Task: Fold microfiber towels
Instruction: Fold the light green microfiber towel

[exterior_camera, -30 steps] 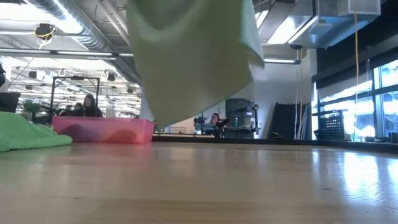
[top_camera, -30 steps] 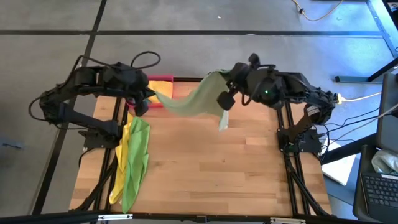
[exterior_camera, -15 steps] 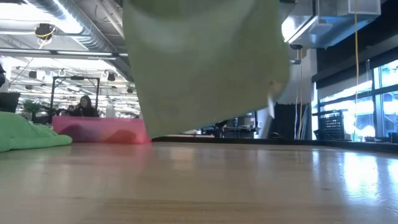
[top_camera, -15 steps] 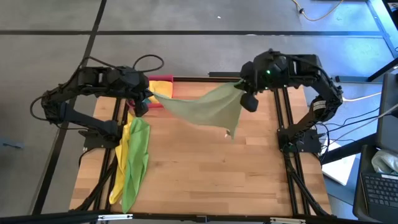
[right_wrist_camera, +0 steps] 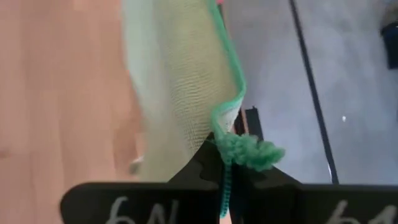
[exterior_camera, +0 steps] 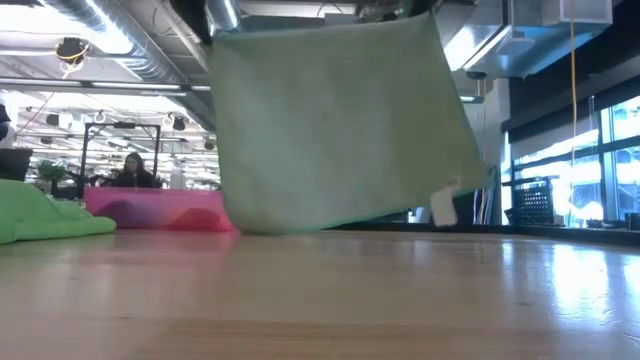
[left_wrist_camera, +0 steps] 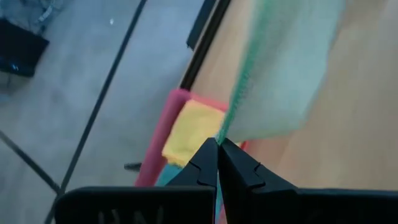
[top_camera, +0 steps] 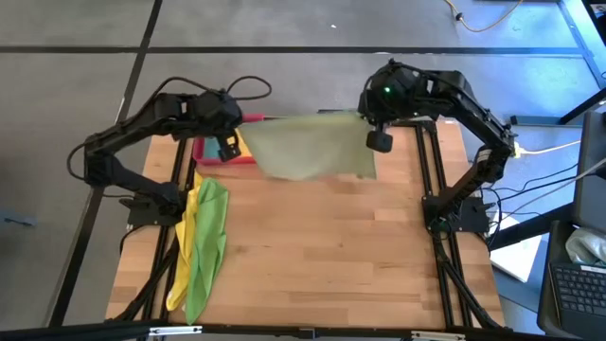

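A pale olive-green towel (top_camera: 308, 147) hangs spread out over the far part of the table, held between my two grippers. My left gripper (top_camera: 228, 149) is shut on its left upper corner and my right gripper (top_camera: 378, 140) on its right upper corner. In the low view the towel (exterior_camera: 335, 130) hangs as a flat sheet with a white label (exterior_camera: 443, 208) at its lower right. Its lower edge is close to the tabletop; whether it touches, I cannot tell. A yellow towel (left_wrist_camera: 189, 130) lies in the pink tray (top_camera: 210, 152). My left gripper pinches the towel's corner at its green-stitched edge (left_wrist_camera: 225, 127) between its two shut fingers, slanting down from the table's left. The cloth hangs away from the fingers, lifted. My right gripper pinches the opposite corner, where the green stitching bunches up (right_wrist_camera: 247, 149), between its shut fingers, slanting down from the right. The upper edge runs nearly straight between the two holds.
A yellow towel and a bright green towel (top_camera: 206, 242) lie in a long heap along the table's left edge. The wooden tabletop (top_camera: 331, 256) lies bare in the middle and near part. People sit in the room beyond the table.
My right gripper has swung toward the table's right and far edge, turning as it went. My left gripper has shifted a little toward the far edge. The towel, bunched and drooping between them before, is now drawn out into a flat hanging sheet.
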Available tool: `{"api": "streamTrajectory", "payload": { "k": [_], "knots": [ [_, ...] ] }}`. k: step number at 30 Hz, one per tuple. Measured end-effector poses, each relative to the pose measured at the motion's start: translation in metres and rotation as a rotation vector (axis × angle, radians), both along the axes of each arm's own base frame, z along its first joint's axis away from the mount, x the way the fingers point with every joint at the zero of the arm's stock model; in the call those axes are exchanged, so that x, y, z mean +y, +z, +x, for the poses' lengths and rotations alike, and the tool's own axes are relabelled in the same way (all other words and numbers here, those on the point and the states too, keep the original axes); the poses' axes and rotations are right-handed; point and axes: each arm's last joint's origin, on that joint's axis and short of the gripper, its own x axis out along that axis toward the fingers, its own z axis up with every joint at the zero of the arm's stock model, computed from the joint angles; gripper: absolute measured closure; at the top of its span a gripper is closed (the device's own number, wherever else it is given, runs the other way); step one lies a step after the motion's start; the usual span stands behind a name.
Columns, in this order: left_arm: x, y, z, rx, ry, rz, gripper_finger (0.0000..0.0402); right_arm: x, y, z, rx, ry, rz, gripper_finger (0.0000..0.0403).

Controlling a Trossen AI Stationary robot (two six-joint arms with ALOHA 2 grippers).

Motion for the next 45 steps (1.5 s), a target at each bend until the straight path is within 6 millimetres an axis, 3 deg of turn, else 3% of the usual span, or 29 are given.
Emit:
{"api": "streamTrajectory", "payload": {
  "k": [3,6,11,18,24,28,32,37,45],
  "knots": [
    [-0.006,0.002,-0.012,-0.007,0.006,-0.048,0.0401,0.003,-0.005,-0.004,0.022,0.040,0.041,0.0398],
    [-0.017,0.007,-0.020,-0.095,-0.006,-0.144,0.0401,0.012,-0.015,-0.006,0.011,0.062,0.219,0.0398],
    [-0.046,-0.001,-0.010,-0.128,-0.104,-0.376,0.0401,0.042,-0.066,0.003,0.133,0.139,0.448,0.0398],
    [-0.105,-0.071,0.012,0.045,-0.216,-0.572,0.0401,0.099,-0.163,0.016,0.213,0.218,0.599,0.0398],
    [-0.147,-0.126,0.021,0.025,-0.250,-0.725,0.0401,0.146,-0.217,0.011,0.245,0.219,0.719,0.0398],
    [-0.164,-0.145,0.024,-0.029,-0.268,-0.773,0.0401,0.173,-0.238,0.007,0.225,0.255,0.778,0.0398],
    [-0.165,-0.167,0.024,-0.027,-0.267,-0.775,0.0401,0.184,-0.252,0.002,0.205,0.243,0.775,0.0398],
    [-0.156,-0.188,0.022,-0.014,-0.217,-0.733,0.0401,0.178,-0.262,-0.003,0.202,0.148,0.617,0.0398],
    [-0.143,-0.200,0.022,-0.043,-0.162,-0.611,0.0401,0.162,-0.263,0.000,0.143,0.066,0.363,0.0394]
  ]
}}
